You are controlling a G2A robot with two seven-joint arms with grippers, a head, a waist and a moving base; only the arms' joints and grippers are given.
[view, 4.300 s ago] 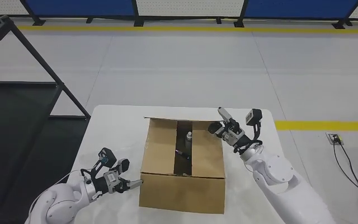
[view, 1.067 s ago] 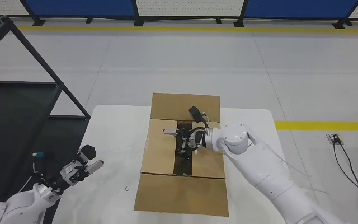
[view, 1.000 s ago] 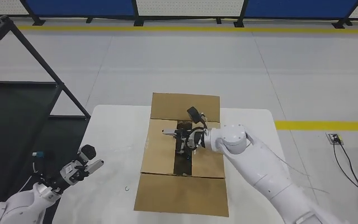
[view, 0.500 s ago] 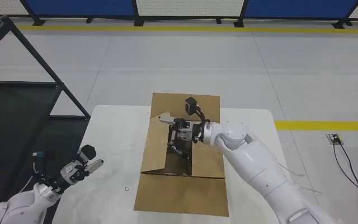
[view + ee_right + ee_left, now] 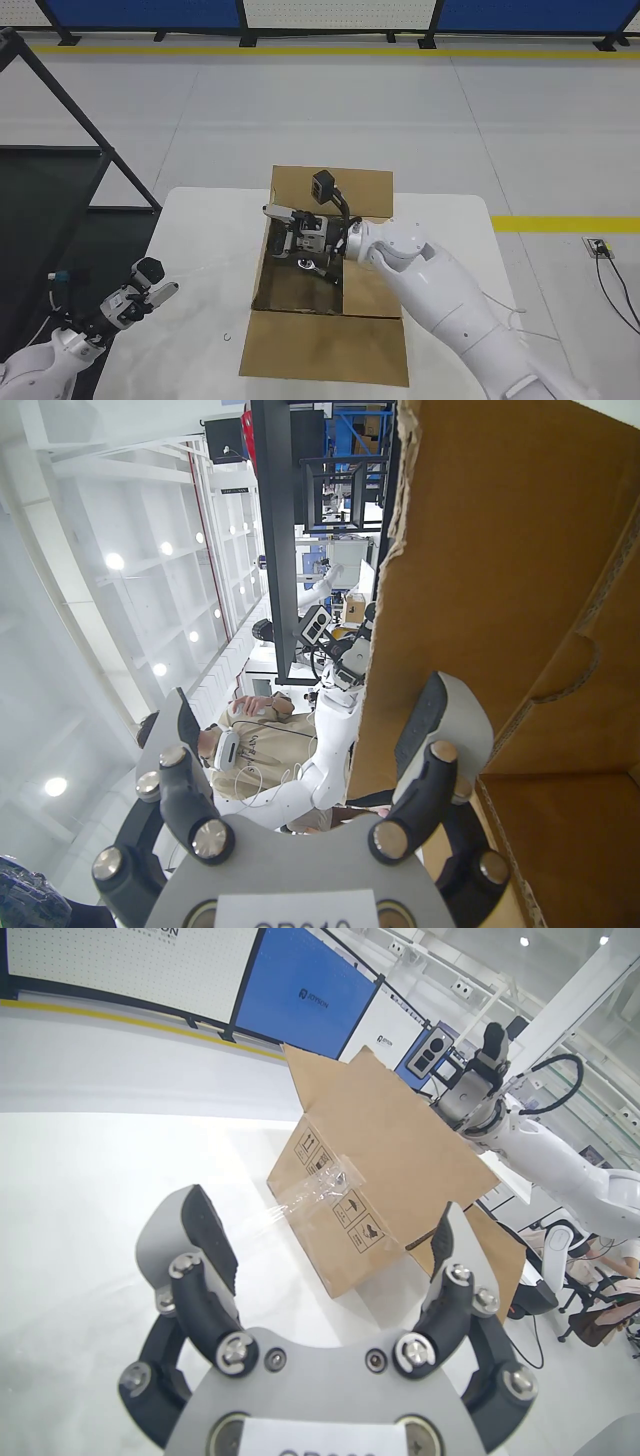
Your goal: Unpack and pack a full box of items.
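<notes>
Flap (image 5: 475, 550) now up, right claw (image 5: 310, 695) astride

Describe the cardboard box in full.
The cardboard box is brown corrugated board, standing on the white table. Its far and near flaps lie folded outward; one side flap stands raised between the open fingers of the right pincer, the other lies over part of the opening. Loose clear tape and printed symbols mark one side.

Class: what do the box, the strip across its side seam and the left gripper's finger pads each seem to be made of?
Box: brown corrugated cardboard, matte; fluting shows at torn edges. Strip: clear glossy plastic tape, wrinkled and glinting. Left gripper pads: black, dull, probably rubber; only the look suggests it.
</notes>
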